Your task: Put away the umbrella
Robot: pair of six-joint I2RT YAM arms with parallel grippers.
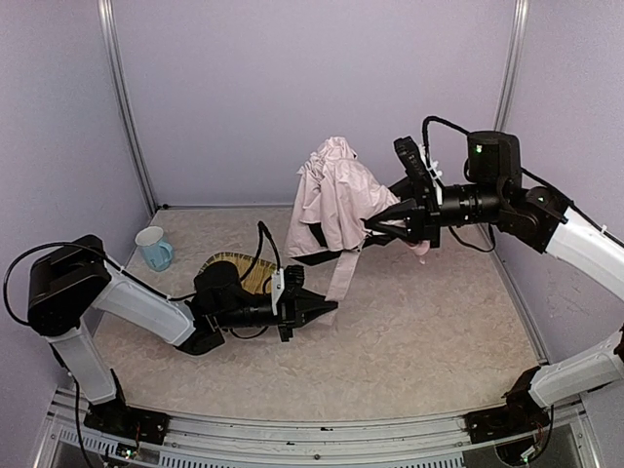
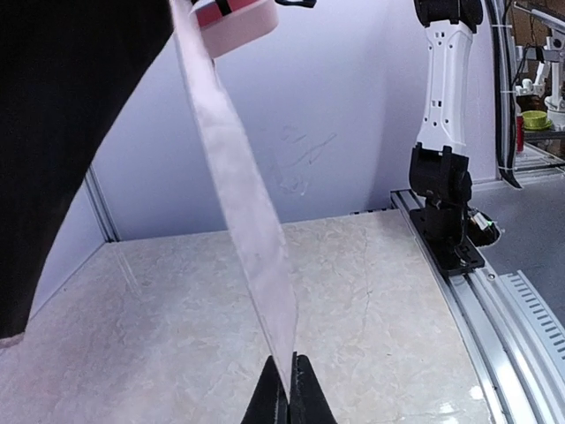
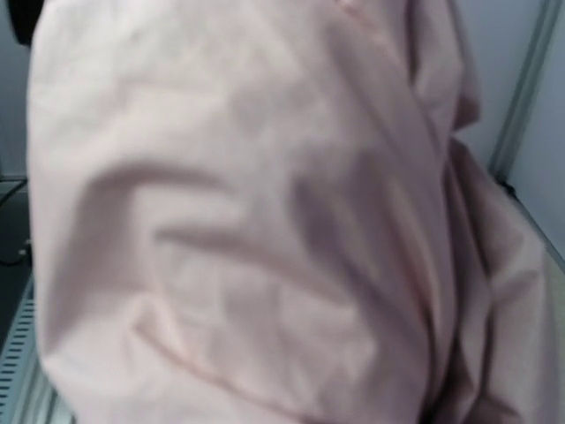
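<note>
The umbrella (image 1: 336, 195) hung in mid-air, up and to the right of the woven tray (image 1: 237, 265), its pale pink fabric bunched loosely with black lining showing under the lower edge. The right gripper (image 1: 378, 226) reached in from the side away from the tray, its pincer narrowed on the bundle and carrying it clear of the table (image 1: 419, 331). The right wrist view was mostly creased pink cloth. And there was the strap (image 2: 252, 238), a long flat pink band dropping from the bundle toward the tabletop just right of the tray. The left gripper (image 2: 290, 393) sat low beside the tray's right edge, fingertips pressed together with the strap's lower end pinched between them. A light blue cup (image 1: 154, 249) stood upright on the table left of the tray.
</note>
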